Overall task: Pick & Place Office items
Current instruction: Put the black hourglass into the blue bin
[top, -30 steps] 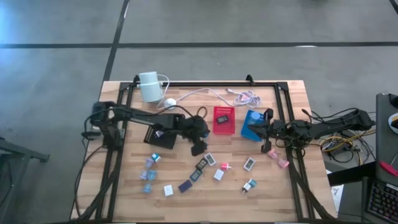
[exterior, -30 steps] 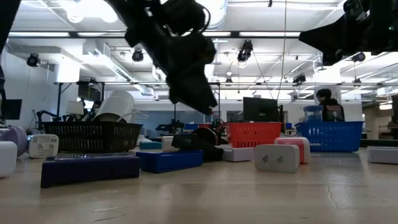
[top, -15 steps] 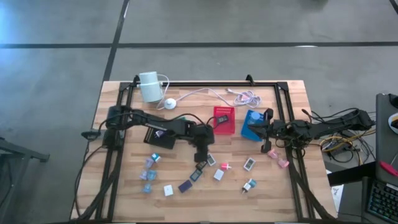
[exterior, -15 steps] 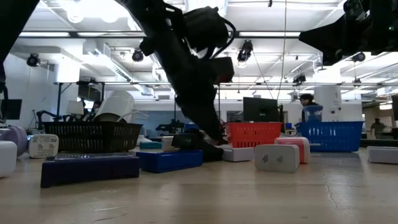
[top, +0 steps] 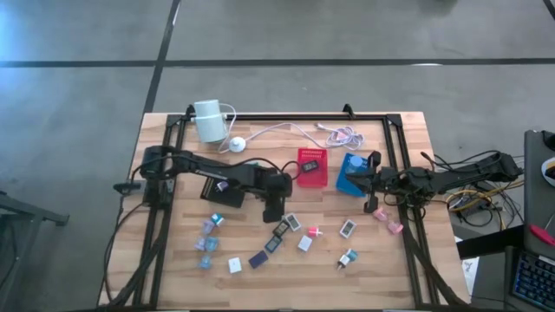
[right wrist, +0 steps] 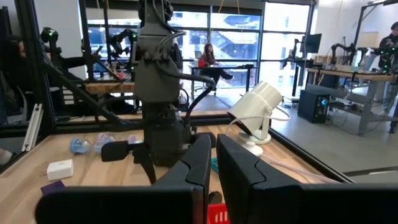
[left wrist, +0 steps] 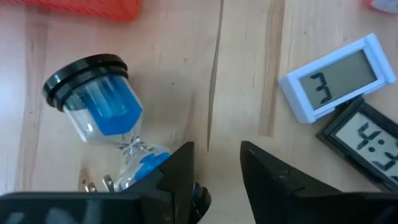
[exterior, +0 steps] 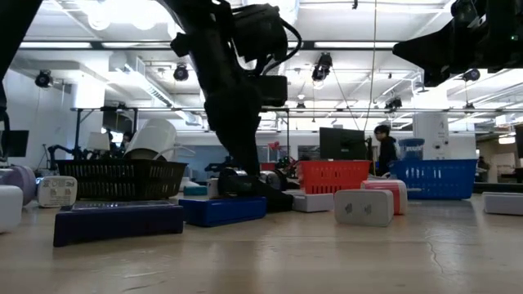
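Observation:
My left gripper (left wrist: 216, 163) (top: 273, 211) points steeply down at the middle of the table, its fingers a little apart over bare wood. An hourglass (left wrist: 102, 106) with blue sand and black caps lies on its side beside one finger. A white-framed clock (left wrist: 336, 78) and a black clock (left wrist: 367, 140) lie flat on the other side. More office items lie scattered, such as a pink piece (top: 315, 231) and a white one (top: 347, 228). My right gripper (right wrist: 213, 148) (top: 368, 180) hangs shut and level by the blue tray (top: 349, 176). My left gripper has one finger (left wrist: 180, 171) standing over the hourglass's lower bulb (left wrist: 146, 167), outside the gap. I cannot tell whether the finger touches it. The hourglass lies on the table.
A black tray (top: 227, 192), a red tray (top: 310, 169) and the blue tray lie across the middle. A white cylinder (top: 208, 120) with its cable and puck (top: 236, 144) stands at the far left. A black frame (top: 395, 139) rims the table.
My left gripper has come down from well above the table to just over it and has tipped to point more steeply down. In the last half second it drew back slightly toward the table's left. The items lie where they were.

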